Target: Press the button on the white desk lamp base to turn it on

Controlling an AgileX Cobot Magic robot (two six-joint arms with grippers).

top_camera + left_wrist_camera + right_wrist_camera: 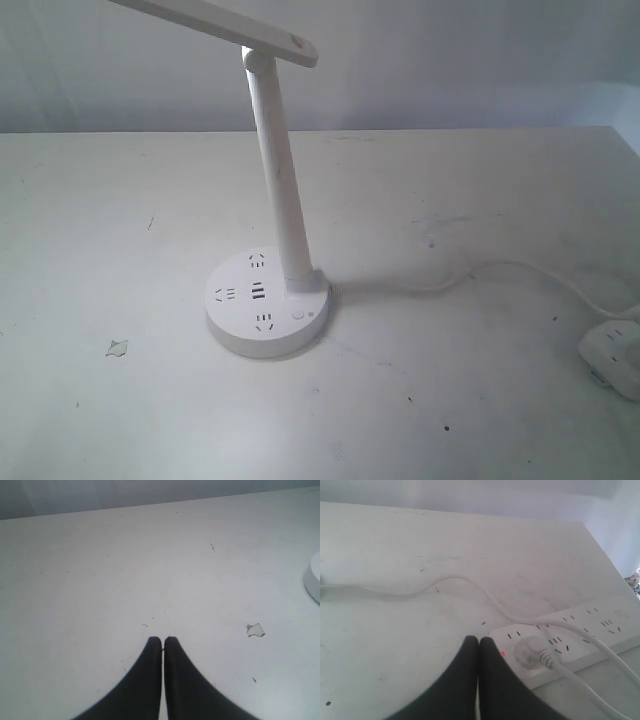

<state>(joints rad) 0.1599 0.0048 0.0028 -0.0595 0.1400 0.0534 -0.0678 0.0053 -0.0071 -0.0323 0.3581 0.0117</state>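
Note:
The white desk lamp base [267, 312] rests on the table in the middle of the exterior view, its stem [282, 180] leaning up to the lamp head [225, 22]. The small round button [298, 315] sits on the base's front right, beside the stem foot. Neither arm shows in the exterior view. My left gripper [162, 640] is shut with nothing in it, over bare table; only the edge of the lamp base [314, 577] shows in its view. My right gripper [478, 640] is shut and empty, next to a power strip.
A white power strip [580, 640] with a plugged-in plug [530, 652] and a red light lies at the right table edge [612, 355]. A white cord [500, 270] runs from it to the lamp base. A small paper scrap [117, 347] lies left of the base.

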